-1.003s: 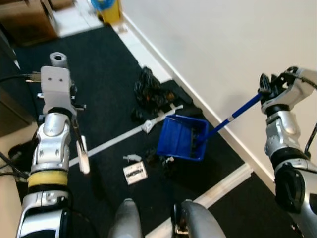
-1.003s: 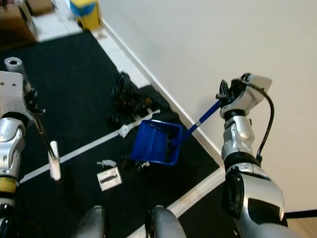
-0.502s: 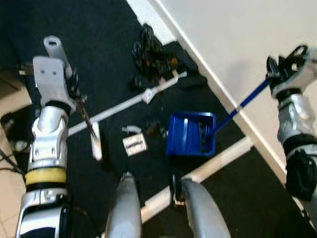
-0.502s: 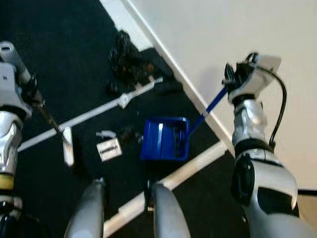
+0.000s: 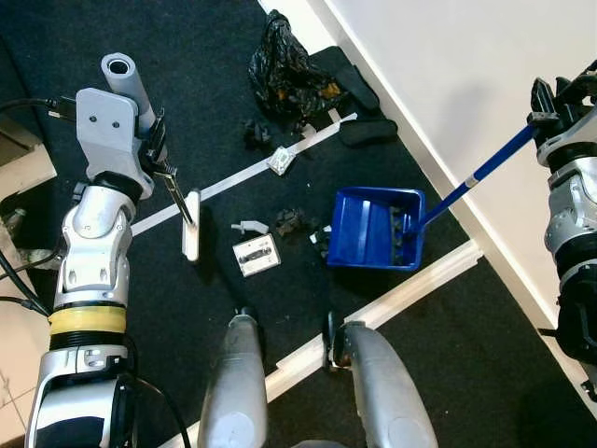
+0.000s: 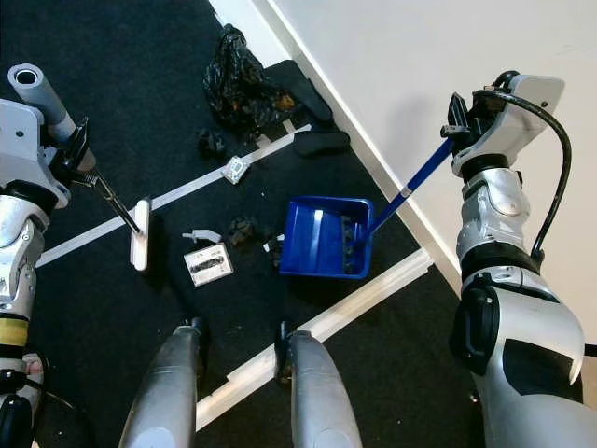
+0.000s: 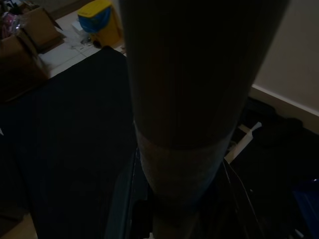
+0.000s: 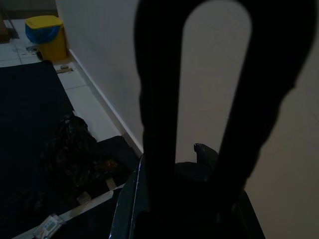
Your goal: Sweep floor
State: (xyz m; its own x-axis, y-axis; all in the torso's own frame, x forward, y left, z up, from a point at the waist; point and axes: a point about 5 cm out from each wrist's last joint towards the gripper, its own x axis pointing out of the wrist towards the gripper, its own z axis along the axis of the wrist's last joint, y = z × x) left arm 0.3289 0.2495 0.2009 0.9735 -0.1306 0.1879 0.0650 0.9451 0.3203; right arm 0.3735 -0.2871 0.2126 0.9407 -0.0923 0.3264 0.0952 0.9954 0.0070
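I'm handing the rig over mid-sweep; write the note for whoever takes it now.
Left gripper holds the brush, its head on the black floor left of the litter.
Right gripper holds the blue dustpan's long handle; the pan sits on the floor by the wall.
Done: some dark bits lie in the pan.
Left: card, white scrap, dark clump, packet on the white line, black bag.

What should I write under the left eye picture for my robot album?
Robot holding a broom in its left end effector and a blue dustpan in its right end effector, litter between them.
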